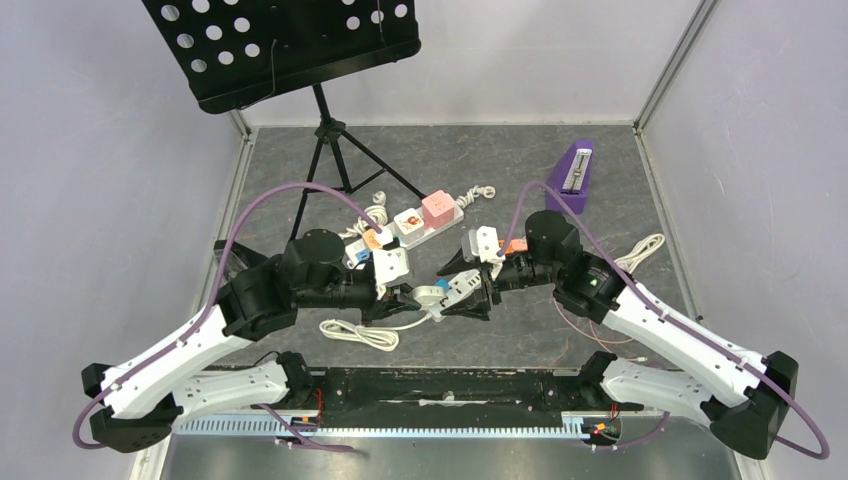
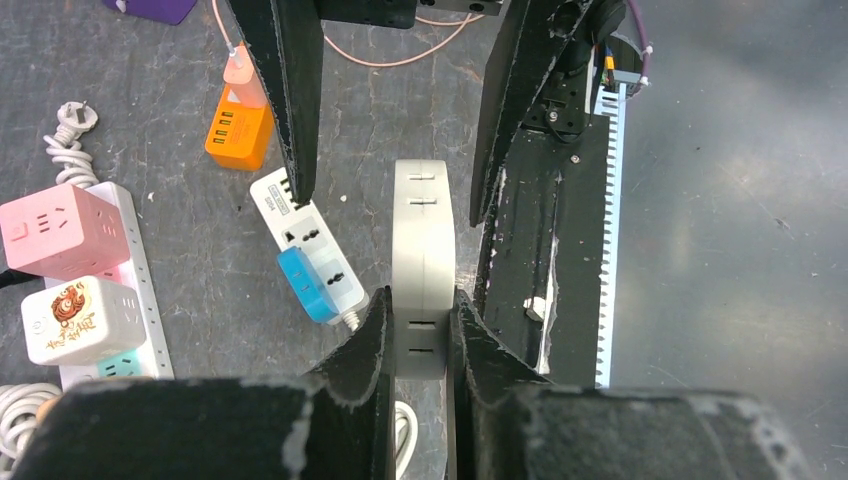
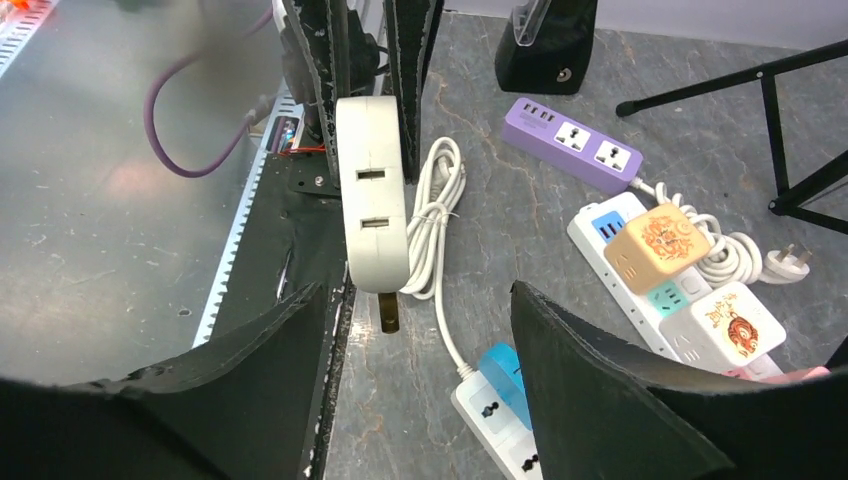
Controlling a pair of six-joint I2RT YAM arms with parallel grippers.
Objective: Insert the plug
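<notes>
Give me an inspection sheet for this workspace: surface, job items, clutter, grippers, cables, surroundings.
Surface: dark grey mat, nothing spilled seen.
Job's things: white adapter in the left grip; white socket strip on the mat, blue plug in it.
Clutter: orange charger, purple strip, purple metronome.
Grippers: left gripper shut on the adapter; right gripper open, fingers either side of it, apart.
Cables: white coil on the mat.
Surroundings: music stand, pale walls.
</notes>
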